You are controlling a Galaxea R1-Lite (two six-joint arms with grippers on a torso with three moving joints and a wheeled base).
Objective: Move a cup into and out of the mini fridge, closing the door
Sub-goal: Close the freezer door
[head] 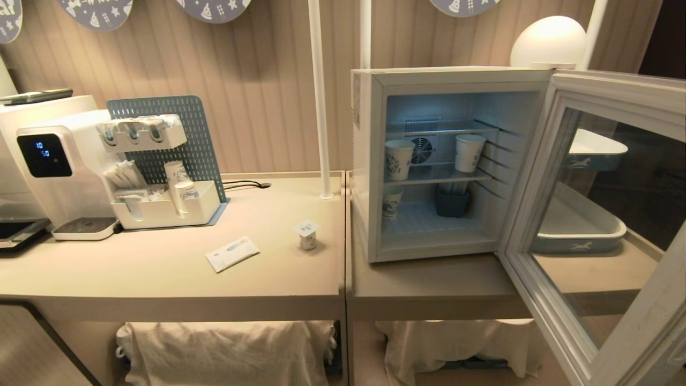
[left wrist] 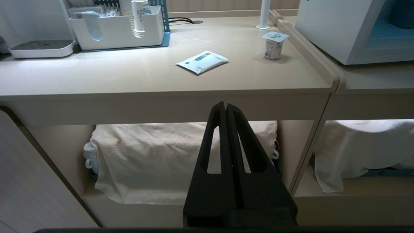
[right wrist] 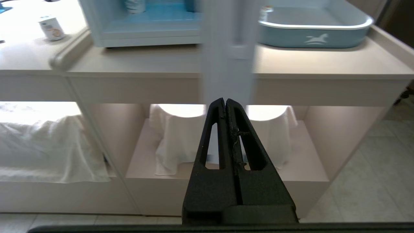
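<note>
The cup [head: 307, 234], a tiny white tub with a square foil lid, stands upright on the left counter near its right edge, also in the left wrist view as cup [left wrist: 274, 45] and the right wrist view as cup [right wrist: 51, 28]. The white mini fridge [head: 370, 161] stands on the right counter with its lit inside showing. Its door [head: 600, 214] is swung wide open to the right, toward me. Neither arm shows in the head view. My left gripper [left wrist: 225, 105] is shut and empty, low in front of the counter's front edge. My right gripper [right wrist: 225, 101] is shut and empty, below the door's edge [right wrist: 226, 48].
Tall paper cups [head: 399, 159] and a dark tub [head: 452, 202] sit on the fridge shelves. A flat white packet [head: 232, 253] lies left of the cup. A water dispenser [head: 53, 161], an organiser [head: 166, 209], a white pole [head: 320, 107] and grey-blue trays [head: 579, 236] stand on the counters. Cloth-covered things fill the shelf below.
</note>
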